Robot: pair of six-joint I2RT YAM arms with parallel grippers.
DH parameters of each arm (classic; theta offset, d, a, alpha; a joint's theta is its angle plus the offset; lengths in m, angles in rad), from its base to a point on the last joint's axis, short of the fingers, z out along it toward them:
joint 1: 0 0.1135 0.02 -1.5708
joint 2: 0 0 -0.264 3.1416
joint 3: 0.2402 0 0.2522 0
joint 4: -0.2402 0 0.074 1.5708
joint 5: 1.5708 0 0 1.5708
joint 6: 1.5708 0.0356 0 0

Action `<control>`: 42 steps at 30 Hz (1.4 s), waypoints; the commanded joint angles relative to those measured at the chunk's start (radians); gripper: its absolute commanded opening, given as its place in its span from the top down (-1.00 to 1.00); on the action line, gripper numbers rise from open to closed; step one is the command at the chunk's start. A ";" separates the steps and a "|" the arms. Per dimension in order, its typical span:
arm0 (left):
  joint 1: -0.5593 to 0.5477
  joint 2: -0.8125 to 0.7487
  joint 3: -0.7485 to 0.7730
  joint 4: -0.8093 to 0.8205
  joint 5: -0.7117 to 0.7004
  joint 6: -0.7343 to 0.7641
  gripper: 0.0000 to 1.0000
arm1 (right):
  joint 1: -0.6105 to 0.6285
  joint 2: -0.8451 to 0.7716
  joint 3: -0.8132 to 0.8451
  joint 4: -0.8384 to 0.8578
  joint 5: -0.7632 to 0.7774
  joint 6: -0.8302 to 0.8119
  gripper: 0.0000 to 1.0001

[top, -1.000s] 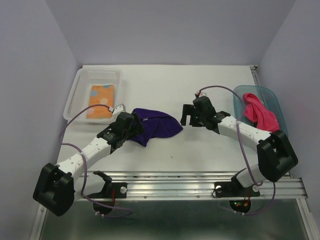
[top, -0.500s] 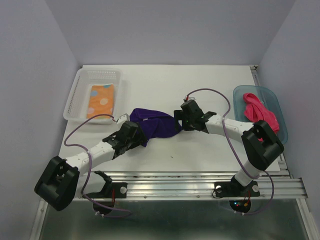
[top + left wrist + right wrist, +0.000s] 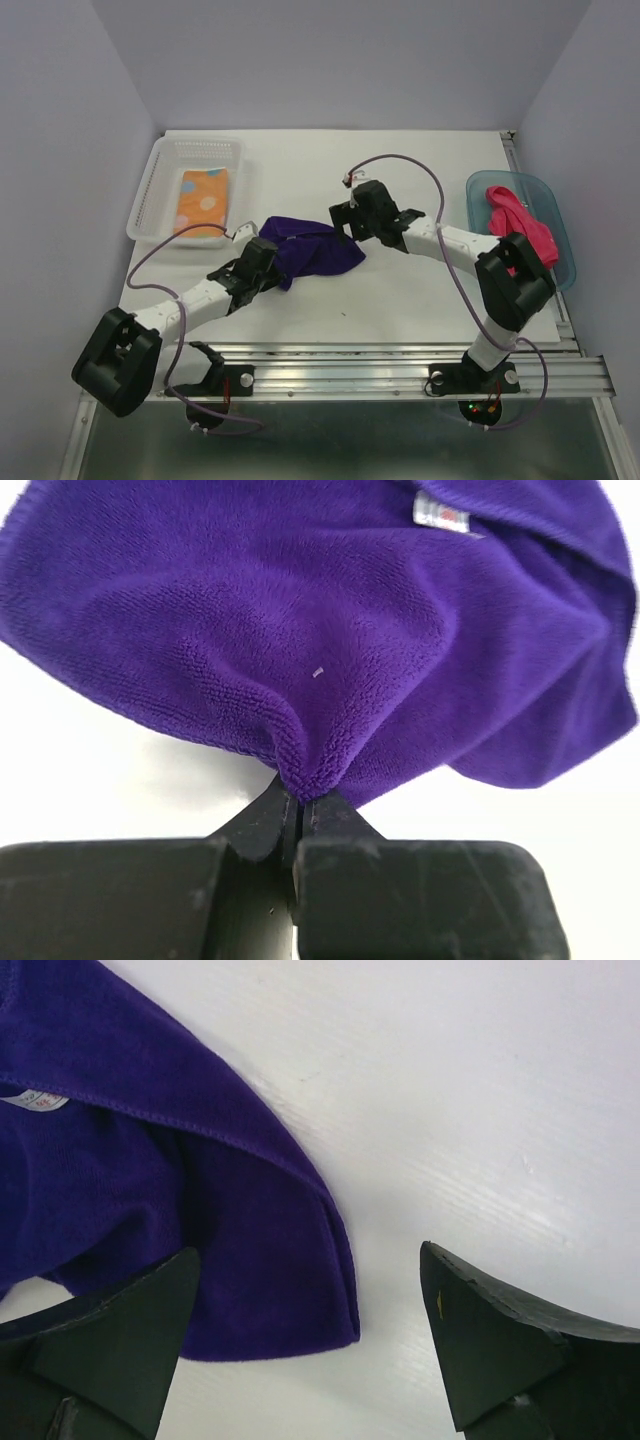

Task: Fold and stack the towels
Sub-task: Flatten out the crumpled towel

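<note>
Roughly a third done, by my judgement: orange towel (image 3: 203,200) folded in the basket (image 3: 150,192) at upper left, purple towel (image 3: 312,252) rumpled at centre, left gripper (image 3: 298,800) pinching its edge, right gripper (image 3: 308,1260) open over its corner, pink towel (image 3: 520,225) unfolded in the tub (image 3: 535,182) at right

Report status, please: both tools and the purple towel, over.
Left tool shut on purple towel edge. Right tool open over its opposite corner, not gripping. Orange towel in basket, pink towel in tub. Nothing blocking.
</note>
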 commanded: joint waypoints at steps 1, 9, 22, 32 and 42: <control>-0.006 -0.096 -0.029 0.002 -0.029 -0.014 1.00 | 0.000 0.071 0.107 0.044 -0.050 -0.180 -0.89; -0.006 -0.143 -0.039 -0.026 -0.023 -0.009 1.00 | 0.000 0.145 0.131 0.050 -0.172 -0.343 -0.86; -0.006 -0.153 -0.039 -0.061 -0.033 -0.005 1.00 | 0.000 0.315 0.251 0.200 -0.135 -0.376 -0.76; -0.006 -0.211 0.033 -0.144 -0.129 0.024 1.00 | 0.000 0.242 0.207 0.246 -0.230 -0.291 0.99; -0.008 -0.442 0.211 -0.173 -0.105 0.159 1.00 | 0.000 -0.189 0.021 0.256 -0.024 -0.091 0.99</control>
